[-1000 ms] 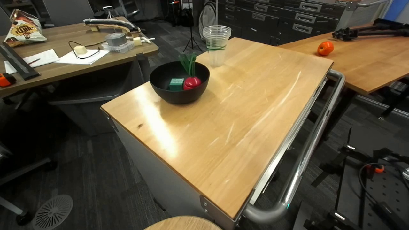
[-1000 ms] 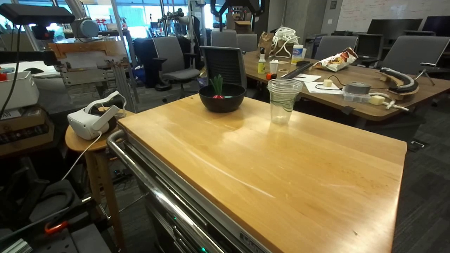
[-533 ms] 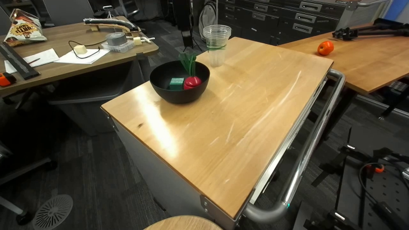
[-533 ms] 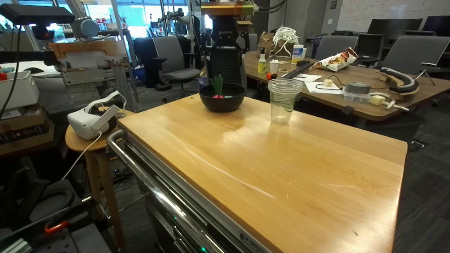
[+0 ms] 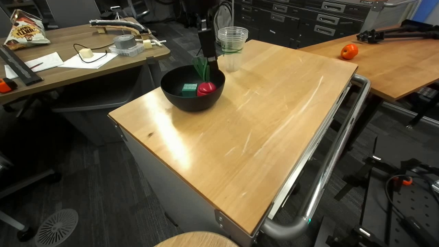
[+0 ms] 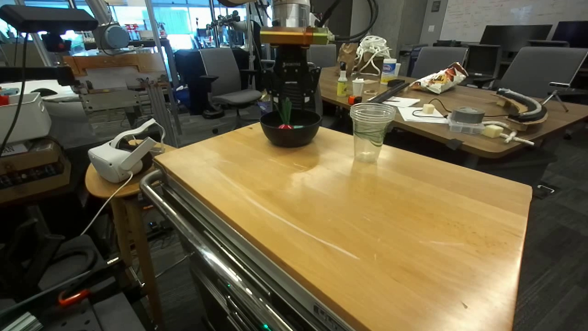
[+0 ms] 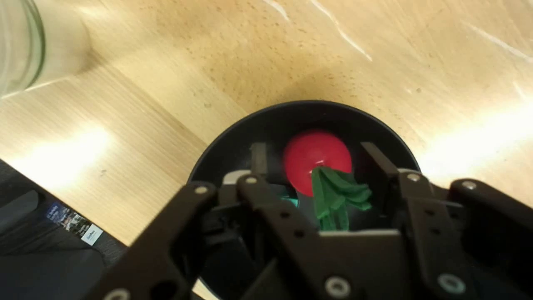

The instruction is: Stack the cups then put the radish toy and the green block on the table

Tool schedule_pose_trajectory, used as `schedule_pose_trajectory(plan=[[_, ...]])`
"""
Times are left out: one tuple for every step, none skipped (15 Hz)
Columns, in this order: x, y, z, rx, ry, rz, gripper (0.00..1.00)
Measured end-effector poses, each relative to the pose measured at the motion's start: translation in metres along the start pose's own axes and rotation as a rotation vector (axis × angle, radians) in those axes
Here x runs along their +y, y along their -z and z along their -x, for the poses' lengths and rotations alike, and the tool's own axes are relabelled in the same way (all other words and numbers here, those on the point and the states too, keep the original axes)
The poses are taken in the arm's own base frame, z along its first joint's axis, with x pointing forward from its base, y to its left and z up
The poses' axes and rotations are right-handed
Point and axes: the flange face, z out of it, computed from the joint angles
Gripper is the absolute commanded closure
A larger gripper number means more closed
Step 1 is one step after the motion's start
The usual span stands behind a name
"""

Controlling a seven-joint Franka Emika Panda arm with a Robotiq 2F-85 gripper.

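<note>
The cups (image 5: pixel 233 49) stand nested in one upright stack on the light-wood table (image 5: pixel 260 123), visible in both exterior views. Inside the black bowl (image 5: pixel 195 104) lie the radish toy (image 5: pixel 206 88), green stalk pointing up, and the green block (image 5: pixel 189 90) beside it. My gripper (image 7: pixel 317 156) points down over the bowl, open, its fingers above the radish toy's red body. Gaps show between body and fingers in the wrist view. There, a finger covers most of the green block. Whether the fingertips reach below the bowl's rim I cannot tell.
In the wrist view the cup stack (image 7: pixel 54 50) is close by at upper left. A metal rail (image 6: pixel 216 253) runs along one table edge. A stool with a white headset (image 6: pixel 119 158) stands beside the table, and a cluttered desk (image 6: pixel 459 110) lies beyond.
My gripper has come down from above to the bowl, and its fingers now stand closer together than before. The bowl, toy, block and cups have stayed put.
</note>
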Motion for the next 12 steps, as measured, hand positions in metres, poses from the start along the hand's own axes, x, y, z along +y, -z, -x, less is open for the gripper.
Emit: schedule_pose_trajectory(plan=[[0.0,-0.003,-0.001,0.001,0.001,0.0,0.82],[-0.001,-0.006,-0.001,0.004,0.003,0.0,0.89],[-0.002,-0.008,-0.002,0.006,0.005,0.0,0.94],[-0.003,-0.009,-0.003,0.007,0.008,0.0,0.54],[-0.004,-0.01,-0.004,0.009,0.01,0.0,0.59],[-0.005,-0.009,-0.004,0.01,0.012,0.0,0.59],[-0.006,-0.009,-0.005,0.011,0.014,0.0,0.54],[-0.007,-0.009,-0.006,0.013,0.016,-0.002,0.45],[-0.009,-0.008,-0.007,0.017,0.018,-0.006,0.38],[-0.01,-0.007,-0.007,0.023,0.02,-0.012,0.31],[-0.012,-0.006,-0.008,0.028,0.022,-0.017,0.22],[-0.013,-0.005,-0.009,0.032,0.024,-0.023,0.16]])
